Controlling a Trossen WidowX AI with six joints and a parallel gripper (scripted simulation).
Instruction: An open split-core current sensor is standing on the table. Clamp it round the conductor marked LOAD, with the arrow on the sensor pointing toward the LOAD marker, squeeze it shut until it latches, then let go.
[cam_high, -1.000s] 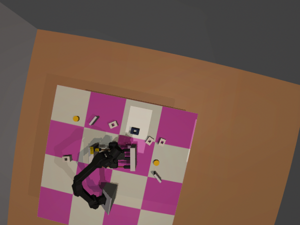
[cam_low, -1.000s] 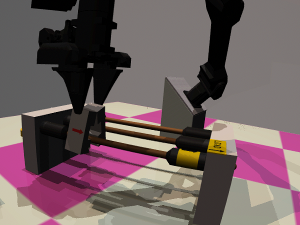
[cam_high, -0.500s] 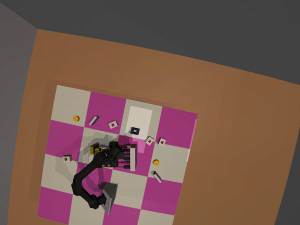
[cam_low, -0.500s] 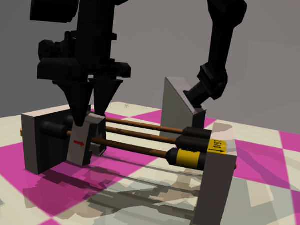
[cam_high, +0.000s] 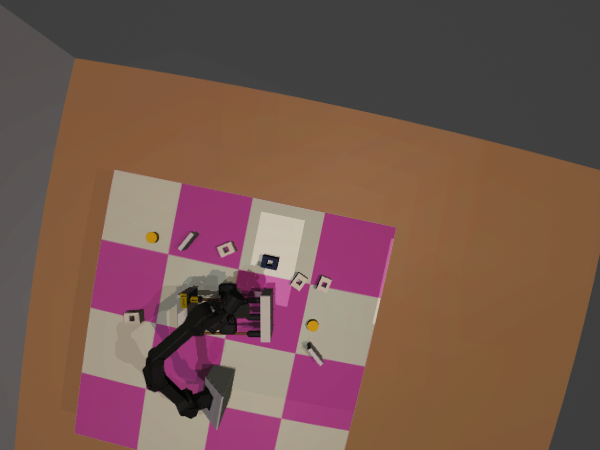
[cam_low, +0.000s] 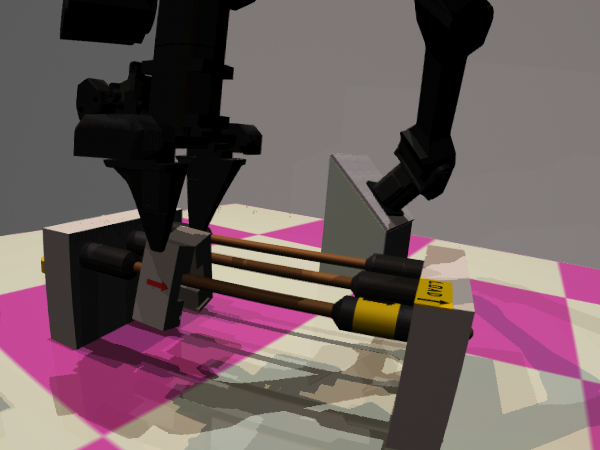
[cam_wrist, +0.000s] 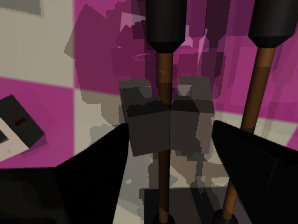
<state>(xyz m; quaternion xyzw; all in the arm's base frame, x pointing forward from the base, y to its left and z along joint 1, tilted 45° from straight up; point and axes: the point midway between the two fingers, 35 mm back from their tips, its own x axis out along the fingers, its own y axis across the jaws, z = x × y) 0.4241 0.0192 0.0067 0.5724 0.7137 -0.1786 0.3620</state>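
The grey split-core sensor (cam_low: 159, 295) (cam_wrist: 167, 127) sits astride the front copper conductor (cam_low: 260, 296) (cam_wrist: 164, 70), close to the left end block (cam_low: 65, 280). Its red arrow (cam_low: 157, 285) points along the rod toward the yellow LOAD marker (cam_low: 435, 293) (cam_high: 183, 300) on the right end block (cam_low: 430, 360). That rod ends in a yellow sleeve (cam_low: 375, 316). My gripper (cam_low: 179, 234) (cam_wrist: 169, 128) comes down from above and is shut on the sensor's two sides. A gap still shows between the sensor's halves. In the overhead view the arm hides the sensor.
Two more copper rods (cam_low: 285, 251) (cam_low: 280, 274) run parallel behind, one also in the wrist view (cam_wrist: 257, 85). The arm's grey wedge base (cam_low: 355, 215) (cam_high: 220, 392) stands behind the fixture. Small white blocks (cam_high: 226, 248) (cam_wrist: 17, 125), orange discs (cam_high: 312, 325), grey bars (cam_high: 315, 353) and a dark block (cam_high: 272, 259) lie around.
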